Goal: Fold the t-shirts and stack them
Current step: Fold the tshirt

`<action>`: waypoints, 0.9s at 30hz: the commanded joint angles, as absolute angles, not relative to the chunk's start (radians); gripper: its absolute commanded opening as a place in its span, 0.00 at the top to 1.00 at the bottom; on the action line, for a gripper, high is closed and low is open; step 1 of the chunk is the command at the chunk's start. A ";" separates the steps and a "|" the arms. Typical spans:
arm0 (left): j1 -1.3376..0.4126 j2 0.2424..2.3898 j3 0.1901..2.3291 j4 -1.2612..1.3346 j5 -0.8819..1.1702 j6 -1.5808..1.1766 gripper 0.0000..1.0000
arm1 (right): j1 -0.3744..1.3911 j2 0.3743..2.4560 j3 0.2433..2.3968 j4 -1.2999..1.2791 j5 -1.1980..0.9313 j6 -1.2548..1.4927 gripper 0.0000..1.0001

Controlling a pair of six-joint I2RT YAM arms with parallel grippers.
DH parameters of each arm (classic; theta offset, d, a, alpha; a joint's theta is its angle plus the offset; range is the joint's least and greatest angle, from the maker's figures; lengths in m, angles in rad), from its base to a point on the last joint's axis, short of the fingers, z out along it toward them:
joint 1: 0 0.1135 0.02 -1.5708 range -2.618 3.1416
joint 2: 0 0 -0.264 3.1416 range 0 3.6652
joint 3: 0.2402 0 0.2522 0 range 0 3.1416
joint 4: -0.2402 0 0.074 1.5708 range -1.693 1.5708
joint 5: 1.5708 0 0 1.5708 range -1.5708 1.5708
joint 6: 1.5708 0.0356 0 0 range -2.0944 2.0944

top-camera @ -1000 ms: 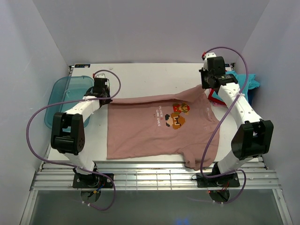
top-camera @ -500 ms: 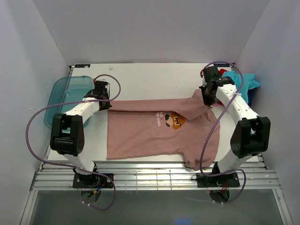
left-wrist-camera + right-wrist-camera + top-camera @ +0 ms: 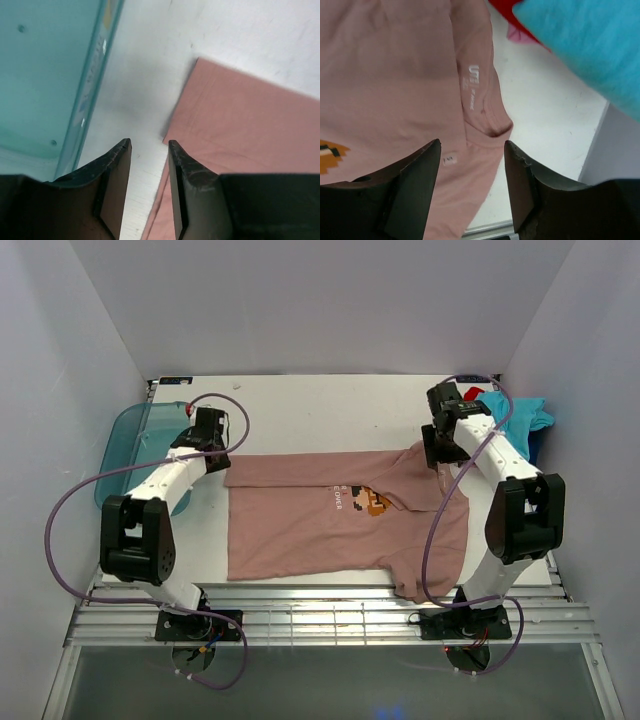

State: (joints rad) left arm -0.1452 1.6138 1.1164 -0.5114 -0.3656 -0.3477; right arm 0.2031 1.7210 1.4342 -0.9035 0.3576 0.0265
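top view: a pink t-shirt (image 3: 310, 525) lies spread on the table (image 3: 330, 410), its far edge folded over the chest print so only part of the figure shows. the left end effector (image 3: 205, 432) sits just beside the shirt's far left corner, next to a teal tray (image 3: 125, 445). the right end effector (image 3: 440, 445) is over the shirt's far right part. a turquoise t-shirt (image 3: 522, 412) and a red t-shirt (image 3: 470, 392) lie in a heap at the far right.

left wrist view: the fingers (image 3: 117, 180) stand apart over bare table, gripping nothing. the shirt corner is just to their right, the tray wall to their left.

right wrist view: the fingers (image 3: 415, 175) are spread wide above the collar and size label, clasping nothing. turquoise and red cloth lie beyond.
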 commanded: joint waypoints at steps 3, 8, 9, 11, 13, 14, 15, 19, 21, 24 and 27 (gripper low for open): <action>-0.147 1.545 1.187 -0.410 -0.376 -0.400 0.60 | 0.204 1.750 1.514 -0.674 0.273 0.018 0.42; -0.147 1.630 1.218 -0.382 -0.313 -0.408 0.71 | 0.199 1.900 1.618 -0.620 0.236 0.006 0.45; -0.146 1.643 1.219 -0.377 -0.305 -0.414 0.72 | 0.198 1.920 1.637 -0.620 0.236 0.003 0.45; -0.147 1.666 1.210 -0.342 -0.270 -0.423 0.75 | 0.192 1.976 1.689 -0.614 0.230 0.005 0.46; -0.147 1.680 1.204 -0.322 -0.252 -0.431 0.78 | 0.183 2.017 1.736 -0.611 0.219 -0.031 0.46; -0.147 1.686 1.203 -0.312 -0.239 -0.433 0.79 | 0.180 2.031 1.752 -0.611 0.219 -0.037 0.46; -0.147 1.698 1.204 -0.310 -0.238 -0.440 0.80 | 0.173 2.043 1.767 -0.612 0.213 -0.040 0.46; -0.149 1.723 1.215 -0.307 -0.233 -0.440 0.84 | 0.152 2.079 1.809 -0.623 0.204 -0.043 0.46; -0.147 1.727 1.219 -0.305 -0.239 -0.436 0.84 | 0.144 2.079 1.802 -0.623 0.203 -0.044 0.46; -0.149 1.735 1.229 -0.307 -0.245 -0.425 0.84 | 0.135 2.077 1.784 -0.623 0.196 -0.044 0.47; -0.147 1.732 1.227 -0.307 -0.250 -0.423 0.85 | 0.124 2.088 1.779 -0.649 0.161 -0.035 0.54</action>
